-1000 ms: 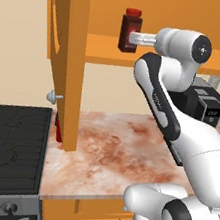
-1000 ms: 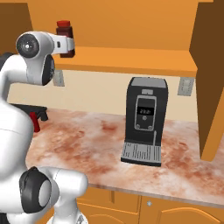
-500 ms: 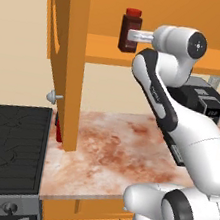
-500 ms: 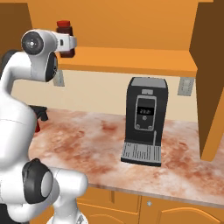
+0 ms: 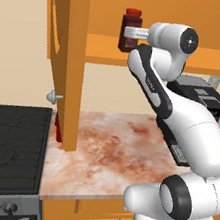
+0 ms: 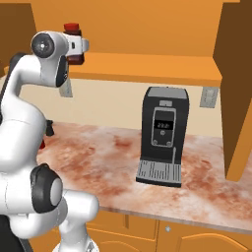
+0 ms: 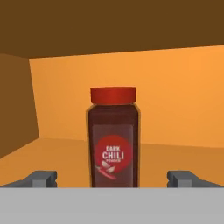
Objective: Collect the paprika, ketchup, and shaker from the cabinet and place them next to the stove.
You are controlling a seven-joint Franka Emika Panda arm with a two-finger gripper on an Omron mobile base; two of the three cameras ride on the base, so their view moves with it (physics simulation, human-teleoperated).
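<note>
Paprika (image 7: 113, 138) upright on the cabinet (image 5: 66, 49) shelf, centred ahead of the open gripper (image 7: 113, 178), whose fingertips (image 7: 41, 178) flank the jar without touching. Below, a red item, probably the ketchup (image 5: 58, 129), stands on the worktop (image 5: 109, 157) beside the stove (image 5: 6, 150).

The left base view looks forward and down from behind the arm, which rises at lower right; the stove (image 5: 6, 150) fills its lower left. The right base view looks from the other side, arm at lower left, coffee machine (image 6: 161, 135) at centre. Both share the counter (image 5: 110, 152) and the cabinet (image 6: 147, 66) shelf. The hand view sits close, level with that shelf, facing the paprika (image 7: 113, 138) at frame centre.
</note>
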